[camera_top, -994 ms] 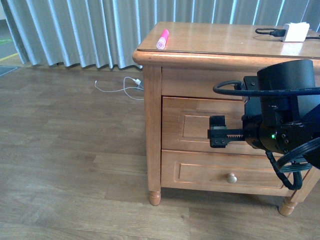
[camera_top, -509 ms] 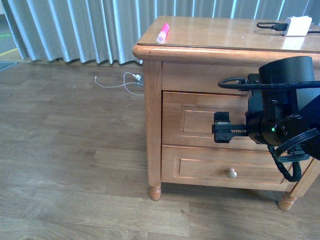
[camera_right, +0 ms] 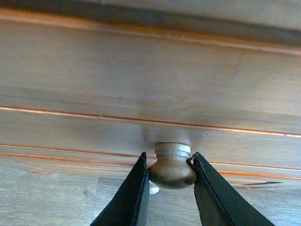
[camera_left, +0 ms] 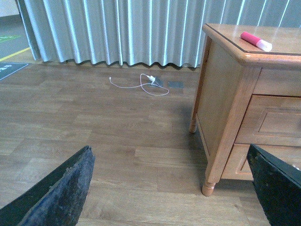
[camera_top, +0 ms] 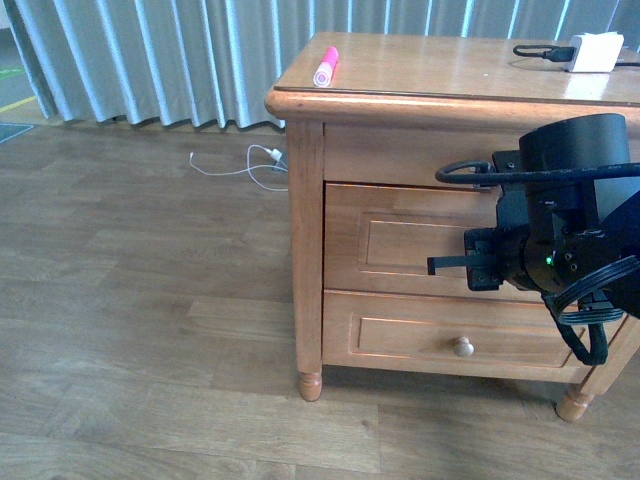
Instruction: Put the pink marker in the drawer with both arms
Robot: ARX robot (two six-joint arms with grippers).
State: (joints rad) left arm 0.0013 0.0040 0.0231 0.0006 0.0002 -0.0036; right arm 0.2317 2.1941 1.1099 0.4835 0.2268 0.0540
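The pink marker lies on the left front corner of the wooden nightstand top. Below the top is the taller drawer, which looks closed. My right gripper is shut on its round pale knob, one black finger pressing each side. In the front view the right arm hides the knob. My left gripper hangs open over the floor, left of the nightstand, holding nothing.
The shallower drawer with its own knob sits below. A white charger block with a black cable rests at the back right of the top. A white cable lies on the wooden floor near the grey curtain.
The right gripper's jaws have drawn together in front of the taller drawer. A second ago the front view shifted slightly. The marker has not moved.
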